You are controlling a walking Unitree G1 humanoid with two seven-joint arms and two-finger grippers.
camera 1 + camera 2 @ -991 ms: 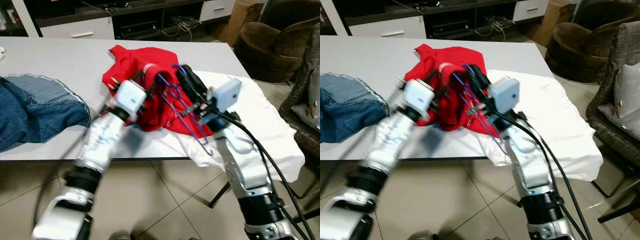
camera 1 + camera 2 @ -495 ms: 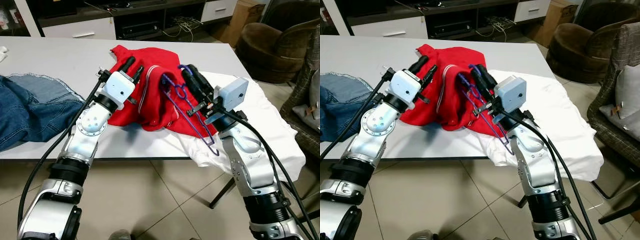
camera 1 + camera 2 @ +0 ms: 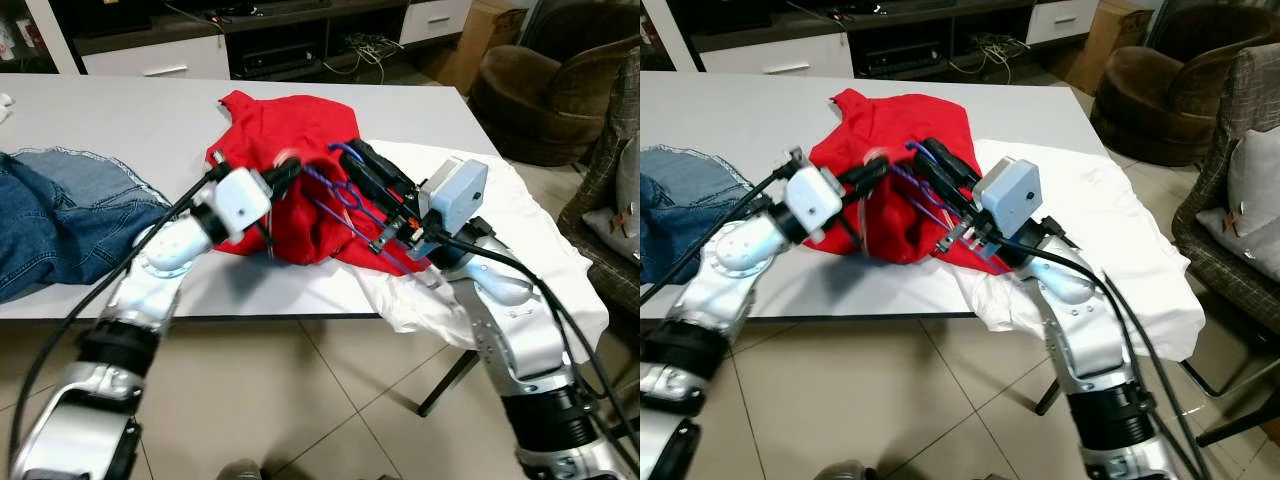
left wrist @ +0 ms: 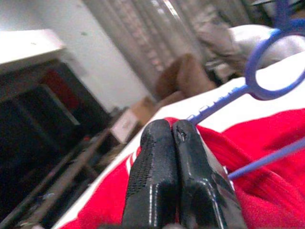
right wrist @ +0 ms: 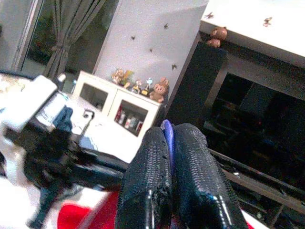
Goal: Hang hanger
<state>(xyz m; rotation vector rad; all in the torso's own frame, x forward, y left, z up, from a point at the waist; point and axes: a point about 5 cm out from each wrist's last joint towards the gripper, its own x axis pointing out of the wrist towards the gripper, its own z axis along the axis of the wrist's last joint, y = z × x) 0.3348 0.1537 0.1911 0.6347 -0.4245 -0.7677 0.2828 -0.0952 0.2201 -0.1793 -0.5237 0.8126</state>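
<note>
Left eye view | right fingers (image 3: 352, 158) clamp blue hanger (image 3: 345, 190) | left fingers (image 4: 172, 176) closed (blurred, perhaps pinching red shirt (image 3: 290, 130)) | jeans (image 3: 60, 215) aside

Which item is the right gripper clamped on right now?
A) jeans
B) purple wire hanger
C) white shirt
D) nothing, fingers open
B: in the right wrist view the right gripper has its two black fingers pressed together on the purple wire hanger, which it holds over the red garment on the table.
</note>
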